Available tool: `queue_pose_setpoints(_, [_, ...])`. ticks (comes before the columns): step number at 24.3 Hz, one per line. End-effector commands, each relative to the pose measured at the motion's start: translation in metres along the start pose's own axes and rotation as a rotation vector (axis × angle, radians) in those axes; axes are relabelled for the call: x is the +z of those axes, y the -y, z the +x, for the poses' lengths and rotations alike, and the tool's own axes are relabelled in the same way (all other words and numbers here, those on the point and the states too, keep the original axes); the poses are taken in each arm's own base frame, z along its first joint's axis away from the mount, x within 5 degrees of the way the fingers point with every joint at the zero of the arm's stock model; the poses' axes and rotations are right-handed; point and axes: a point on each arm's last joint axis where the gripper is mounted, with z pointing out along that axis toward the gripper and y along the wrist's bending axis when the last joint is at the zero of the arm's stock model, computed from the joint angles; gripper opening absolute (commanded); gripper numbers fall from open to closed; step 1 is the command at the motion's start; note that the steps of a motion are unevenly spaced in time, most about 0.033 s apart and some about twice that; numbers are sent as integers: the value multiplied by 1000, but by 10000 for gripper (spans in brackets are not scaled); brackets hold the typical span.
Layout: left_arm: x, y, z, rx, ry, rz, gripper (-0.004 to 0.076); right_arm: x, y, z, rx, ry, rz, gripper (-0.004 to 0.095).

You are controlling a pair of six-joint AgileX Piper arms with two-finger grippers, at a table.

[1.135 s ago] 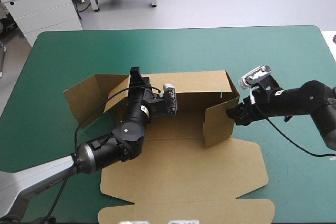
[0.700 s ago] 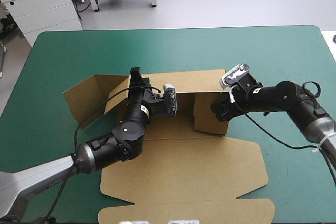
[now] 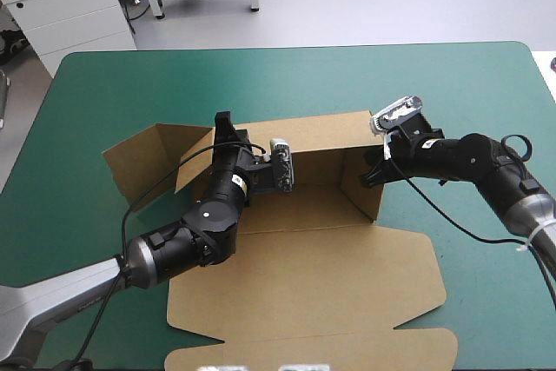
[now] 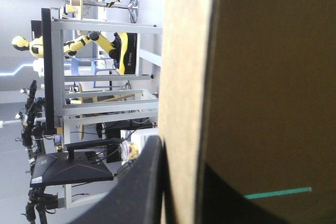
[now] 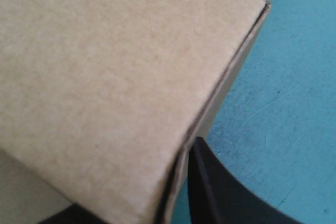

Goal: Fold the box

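In the middle of the table (image 3: 261, 84), the box (image 3: 295, 206) looks only part done. The left gripper (image 3: 224, 123) pinches the back wall (image 3: 321, 136) and the right gripper (image 3: 372, 176) is closing on the right wall (image 3: 363, 195); both walls stand up. The left wall (image 3: 139, 162) leans out, and the lid (image 3: 304, 301) lies flat.

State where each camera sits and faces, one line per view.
High view: above and behind the robot, facing forward and down on the table and box; both arms show.
Left wrist view: on the left wrist, facing along the left gripper, shut on the box's upright wall.
Right wrist view: on the right wrist, facing along the right gripper, closing on a side wall.
Shared: all three show the box.
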Motion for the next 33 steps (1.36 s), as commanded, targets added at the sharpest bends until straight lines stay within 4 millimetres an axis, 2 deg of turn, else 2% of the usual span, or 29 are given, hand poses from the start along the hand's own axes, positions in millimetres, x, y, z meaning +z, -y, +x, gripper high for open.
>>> queue_pose_setpoints(1, [-12,-13,-9,-134,51,20,129,-14,5,-19,9,139,102,3])
queue_pose_setpoints(8, [-48,-38,-39,-253,130,42,461,-16,16,-24,62,204,223,4])
queue_pose_setpoints(10, [-62,-41,-47,-244,119,74,523,-17,19,-24,94,209,250,4])
queue_pose_setpoints(18, [-100,-36,-71,-146,211,229,525,-17,19,-21,129,185,248,2])
queue_pose_setpoints(20, [-104,-38,-73,-152,221,267,501,-16,18,-20,130,174,242,2])
queue_pose_setpoints(22, [-108,-42,-75,-146,225,301,437,-16,18,-19,131,161,235,1])
queue_pose_setpoints(24, [-115,-53,-78,-156,249,315,265,-16,17,-18,132,151,230,0])
queue_pose_setpoints(25, [-120,-62,-80,-175,270,308,117,-16,17,-18,132,149,229,0])
queue_pose_setpoints(26, [-123,-66,-80,-187,281,300,13,-16,17,-18,132,148,228,0])
queue_pose_setpoints(30, [-126,-93,-77,-222,304,263,7,-16,17,-18,133,144,226,-1])
queue_pose_setpoints(33, [-101,-121,-50,-356,220,309,7,-16,17,-17,133,138,223,-1])
